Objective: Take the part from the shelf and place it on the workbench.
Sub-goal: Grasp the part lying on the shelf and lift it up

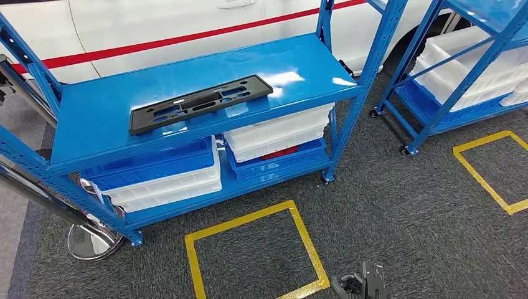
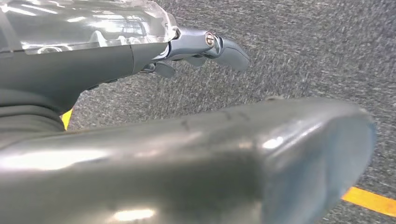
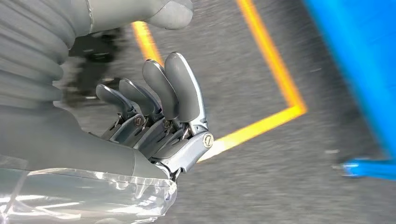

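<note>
One black part (image 1: 200, 103), long and flat with slots cut in it, lies on the top board of the blue shelf (image 1: 99, 106), and no hand touches it. It is well apart from both hands and up above them, since the hands hang low over the grey carpet floor (image 1: 398, 205). The right hand (image 3: 154, 119) holds nothing. Its dark fingers (image 3: 180, 86) are bent a little and sit side by side, not curled into a fist, and the thick grey thumb (image 3: 159, 11) stays apart from them. Past those fingers a yellow tape line (image 3: 266, 56) runs on the carpet and turns a corner, and a blue shelf leg (image 3: 369, 168) stands further off. The left hand (image 2: 205, 46) also hangs over the carpet. Some of its fingers (image 2: 231, 52) poke out from under a shiny clear cover and hold nothing there, but the big grey thumb (image 2: 210, 158) hides the rest. That hand is open. A bit of yellow tape (image 2: 369, 199) shows near the thumb tip. In the head view, a small dark bit of the right hand (image 1: 361, 283) sits at the low edge, just beside the corner of a yellow tape square (image 1: 249, 249). White bins (image 1: 280, 131) and blue bins (image 1: 149, 165) rest on the low board of the shelf, under the part. A second blue shelf (image 1: 461, 68) with white bins stands off to the right, next to another yellow square (image 1: 492, 171).
</note>
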`<action>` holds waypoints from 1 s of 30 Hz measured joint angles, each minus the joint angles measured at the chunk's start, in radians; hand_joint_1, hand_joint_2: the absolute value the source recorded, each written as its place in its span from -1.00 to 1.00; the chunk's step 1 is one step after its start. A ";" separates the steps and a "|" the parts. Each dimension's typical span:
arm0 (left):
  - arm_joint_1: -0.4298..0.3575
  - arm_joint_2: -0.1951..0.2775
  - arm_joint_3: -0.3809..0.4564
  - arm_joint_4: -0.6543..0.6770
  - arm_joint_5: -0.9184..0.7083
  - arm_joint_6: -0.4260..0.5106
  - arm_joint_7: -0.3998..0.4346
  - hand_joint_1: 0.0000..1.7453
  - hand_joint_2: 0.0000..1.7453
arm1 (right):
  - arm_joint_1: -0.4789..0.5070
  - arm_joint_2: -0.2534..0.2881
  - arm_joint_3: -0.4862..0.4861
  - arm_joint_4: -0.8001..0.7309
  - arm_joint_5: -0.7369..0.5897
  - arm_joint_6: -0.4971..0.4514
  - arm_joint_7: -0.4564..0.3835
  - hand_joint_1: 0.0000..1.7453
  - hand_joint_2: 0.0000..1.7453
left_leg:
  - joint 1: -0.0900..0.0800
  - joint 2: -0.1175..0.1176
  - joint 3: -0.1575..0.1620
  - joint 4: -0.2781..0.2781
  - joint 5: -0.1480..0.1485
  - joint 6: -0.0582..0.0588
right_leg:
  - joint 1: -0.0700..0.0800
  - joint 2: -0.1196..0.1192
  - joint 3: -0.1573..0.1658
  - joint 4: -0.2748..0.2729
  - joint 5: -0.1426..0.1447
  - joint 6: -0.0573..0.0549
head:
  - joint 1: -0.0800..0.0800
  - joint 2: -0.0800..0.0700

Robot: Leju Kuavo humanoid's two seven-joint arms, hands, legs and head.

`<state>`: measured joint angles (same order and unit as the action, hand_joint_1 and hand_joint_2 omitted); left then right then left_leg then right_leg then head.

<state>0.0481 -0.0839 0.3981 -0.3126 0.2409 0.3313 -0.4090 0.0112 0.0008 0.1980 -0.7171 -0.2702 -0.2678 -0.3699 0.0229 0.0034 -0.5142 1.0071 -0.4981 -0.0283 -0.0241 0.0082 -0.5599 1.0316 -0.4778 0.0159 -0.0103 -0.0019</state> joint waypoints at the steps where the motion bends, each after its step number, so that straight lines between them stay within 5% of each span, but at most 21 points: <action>1: -0.001 0.000 0.002 0.001 -0.002 0.000 -0.002 -1.00 -1.00 | 0.002 0.000 -0.003 -0.019 0.005 0.000 -0.004 1.00 1.00 | 0.000 0.000 0.000 0.000 0.000 0.000 | 0.000 0.000 0.000 0.000 0.000 0.000 | 0.000 0.000; 12: -0.010 0.000 0.023 0.010 -0.040 -0.001 -0.031 -1.00 -1.00 | 0.040 -0.001 -0.014 -0.336 0.132 -0.040 -0.069 1.00 1.00 | -0.005 0.000 -0.006 0.008 -0.001 0.006 | -0.009 0.000 -0.003 -0.001 0.004 0.007 | 0.000 0.000; 19: -0.019 -0.002 0.042 0.018 -0.074 -0.004 -0.054 -1.00 -1.00 | 0.066 -0.019 0.013 -0.592 0.241 -0.098 -0.116 1.00 1.00 | -0.005 0.001 -0.009 -0.006 0.016 0.035 | -0.015 -0.001 -0.006 -0.005 0.009 0.029 | 0.000 0.000; 21: -0.021 -0.003 0.046 0.020 -0.083 -0.005 -0.061 -1.00 -1.00 | 0.073 -0.029 0.028 -0.661 0.269 -0.112 -0.125 1.00 1.00 | 0.000 0.005 -0.003 -0.026 0.030 0.048 | -0.014 -0.002 -0.033 0.054 -0.033 0.031 | 0.002 0.000; 23: -0.022 -0.004 0.050 0.023 -0.092 -0.007 -0.067 -1.00 -1.00 | 0.083 -0.039 0.044 -0.725 0.298 -0.127 -0.131 1.00 1.00 | -0.002 0.008 -0.007 -0.028 0.034 0.053 | -0.012 -0.003 -0.089 0.174 -0.097 0.032 | 0.003 0.000; 25: -0.022 -0.006 0.057 0.028 -0.102 -0.009 -0.072 -1.00 -1.00 | 0.095 -0.050 0.059 -0.788 0.333 -0.147 -0.135 1.00 1.00 | -0.003 0.008 -0.011 -0.025 0.034 0.051 | -0.011 -0.003 -0.120 0.242 -0.110 0.033 | 0.003 0.000; 28: -0.023 -0.010 0.068 0.033 -0.117 -0.013 -0.078 -1.00 -1.00 | 0.105 -0.062 0.077 -0.871 0.406 -0.175 -0.136 1.00 1.00 | -0.002 0.007 -0.011 -0.014 0.026 0.040 | -0.012 -0.007 -0.049 0.102 -0.025 0.030 | 0.003 0.000; 30: -0.025 -0.012 0.071 0.034 -0.127 -0.015 -0.082 -1.00 -1.00 | 0.105 -0.066 0.087 -0.908 0.470 -0.191 -0.129 1.00 1.00 | -0.005 0.006 -0.014 -0.004 0.020 0.026 | -0.007 -0.008 -0.008 0.013 0.003 0.018 | 0.002 0.000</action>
<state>0.0232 -0.0961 0.4691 -0.2782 0.1139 0.3167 -0.4911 0.1159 -0.0653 0.2854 -1.6247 0.1995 -0.4584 -0.4991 0.0175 0.0097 -0.5287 1.0034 -0.4783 -0.0022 -0.0314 0.0003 -0.5683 1.0450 -0.4748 0.0343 -0.0083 -0.0019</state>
